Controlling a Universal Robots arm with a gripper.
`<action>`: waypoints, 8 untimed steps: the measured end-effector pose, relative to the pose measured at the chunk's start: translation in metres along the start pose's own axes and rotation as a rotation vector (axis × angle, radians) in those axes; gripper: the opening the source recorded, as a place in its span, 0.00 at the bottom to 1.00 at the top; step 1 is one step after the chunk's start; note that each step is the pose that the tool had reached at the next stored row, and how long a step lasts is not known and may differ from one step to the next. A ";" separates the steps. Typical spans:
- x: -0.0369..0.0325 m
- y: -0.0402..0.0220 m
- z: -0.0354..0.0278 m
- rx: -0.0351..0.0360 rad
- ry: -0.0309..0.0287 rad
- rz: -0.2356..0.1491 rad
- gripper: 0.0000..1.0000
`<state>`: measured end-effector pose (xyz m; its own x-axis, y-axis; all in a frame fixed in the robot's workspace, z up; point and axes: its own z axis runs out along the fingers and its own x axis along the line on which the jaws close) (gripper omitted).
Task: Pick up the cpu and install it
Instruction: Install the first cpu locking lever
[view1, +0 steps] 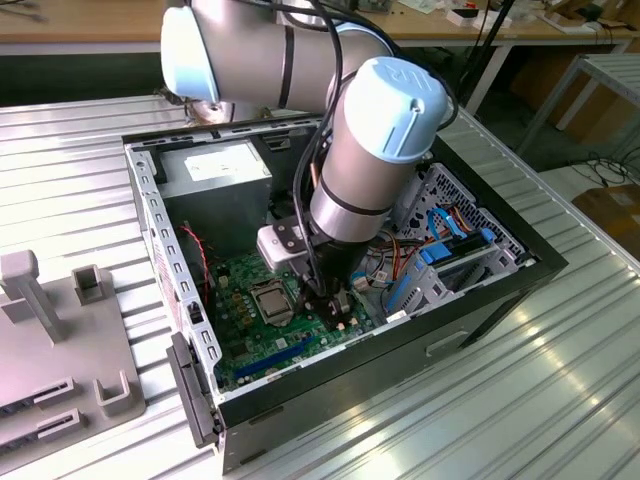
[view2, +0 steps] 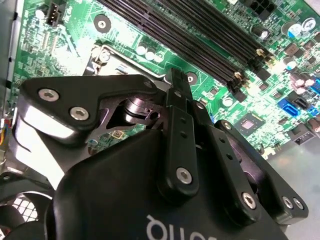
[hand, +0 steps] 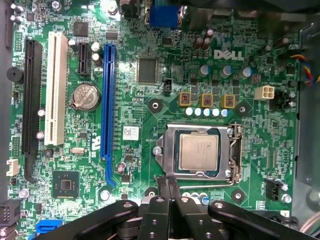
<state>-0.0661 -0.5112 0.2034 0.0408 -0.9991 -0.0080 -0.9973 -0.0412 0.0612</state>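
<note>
Silver cpu seated, frame-rimmed

The cpu shows a dull, brushed silver-grey metal top inside a shiny metal socket frame on the glossy green motherboard. The gripper is matt black plastic or metal (with bright steel screws). The bench is ribbed, reflective metal.

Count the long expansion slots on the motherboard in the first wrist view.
3, side by side on the board away from the cpu: a black slot outermost, a white slot next, a blue slot nearest the socket. The tool may hide more.
</note>
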 end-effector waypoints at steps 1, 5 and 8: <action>0.0000 -0.0006 0.0004 -0.0001 0.0021 -0.001 0.11; 0.0002 -0.0031 0.0044 -0.0004 0.0096 -0.006 0.11; 0.0003 -0.0046 0.0070 -0.0008 0.0131 -0.009 0.11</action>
<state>-0.0619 -0.5112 0.1961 0.0505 -0.9987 0.0045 -0.9968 -0.0502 0.0620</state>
